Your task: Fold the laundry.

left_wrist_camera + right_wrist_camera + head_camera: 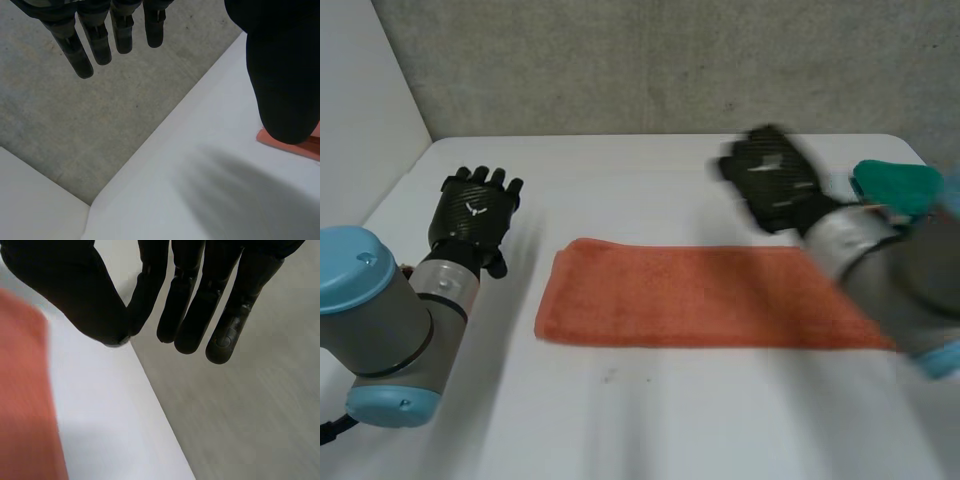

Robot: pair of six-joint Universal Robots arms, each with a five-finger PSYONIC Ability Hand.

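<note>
Orange towel (710, 297): I see it lying flat as a long strip, mid white table (620, 175).
Left hand (475, 215): beside the towel's left end, apart from it, fingers straight, holding nothing.
Right hand (775, 180): by the far edge just right of the middle, fingers curled in, empty.

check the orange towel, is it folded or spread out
Folded, it seems: the orange towel lies on the white table as a long narrow band with thick, rounded edges. How many layers, cannot tell.
</note>
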